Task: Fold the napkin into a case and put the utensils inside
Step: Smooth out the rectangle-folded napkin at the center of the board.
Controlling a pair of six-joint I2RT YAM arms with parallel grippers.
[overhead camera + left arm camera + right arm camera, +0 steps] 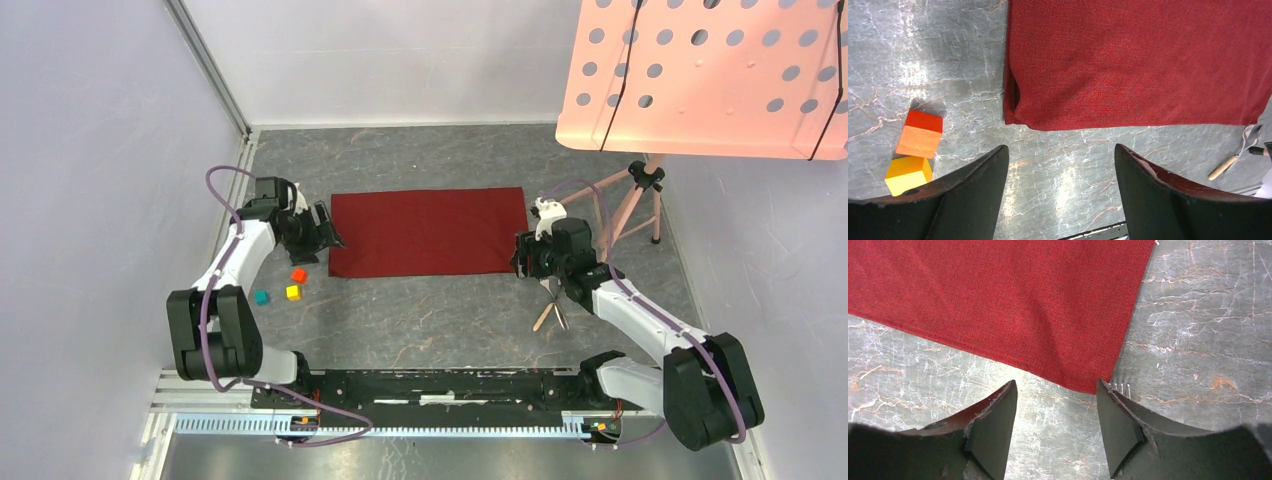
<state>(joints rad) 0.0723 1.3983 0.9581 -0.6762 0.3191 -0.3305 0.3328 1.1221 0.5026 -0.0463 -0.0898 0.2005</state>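
The grey marbled table carries everything. On its far half the dark red, plain cloth napkin lies flat as a wide rectangle, long side running left to right. In the left wrist view its left edge shows two layers with a small gap between them, so I judge one fold is already made. The shape is far too broad to count as a narrow case, so more folding is left.

The left hand hangs just beside the napkin's near left corner with its fingers apart and nothing between them. The right hand sits over the near right corner, also spread and empty, with the cloth's corner lying between its fingertips or just ahead of them. That placement reads to me as both arms set to take the near corners for the next fold.

The utensils, pale-handled with silver heads, lie on bare table near the right arm, apart from the cloth. Nothing has gone inside. Only the fork is clear, and the other piece is too hidden to make out.

Three small coloured blocks sit near the left arm, unrelated to the job.
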